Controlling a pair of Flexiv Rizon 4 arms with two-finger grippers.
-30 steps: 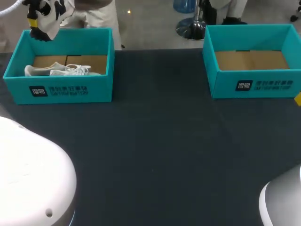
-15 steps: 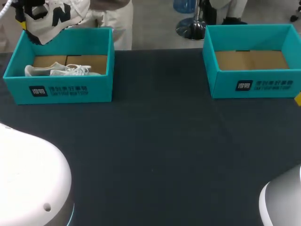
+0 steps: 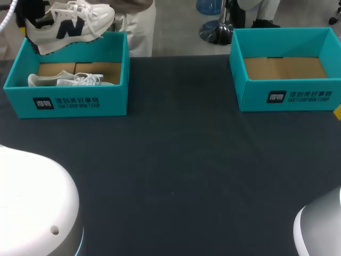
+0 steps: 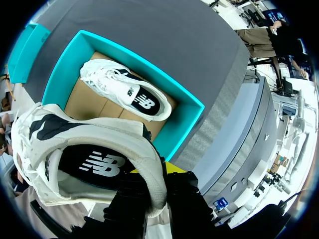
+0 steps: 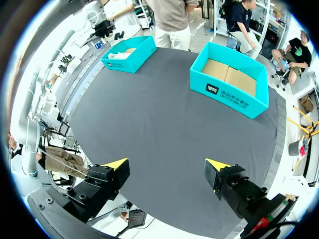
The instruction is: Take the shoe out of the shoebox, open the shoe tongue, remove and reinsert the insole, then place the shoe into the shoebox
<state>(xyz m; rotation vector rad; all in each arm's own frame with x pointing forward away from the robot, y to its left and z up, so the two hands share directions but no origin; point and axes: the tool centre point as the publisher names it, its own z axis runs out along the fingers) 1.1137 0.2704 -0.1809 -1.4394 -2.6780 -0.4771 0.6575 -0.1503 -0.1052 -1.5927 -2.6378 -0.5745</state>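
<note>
While aloft over shoebox (image 3: 74, 102), shoe (image 3: 69, 24) now level.

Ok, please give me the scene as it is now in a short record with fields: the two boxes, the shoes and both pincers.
left box: teal, open, on the dark table
right box: teal, open, no shoe inside, only its cardboard bottom
lifted shoe: white with dark patches, in the air above the far rim of the left box
second shoe: white, lying inside the left box
left pincer: shut on the heel rim of the lifted shoe
right pincer: open, above bare table, holding nothing
</note>
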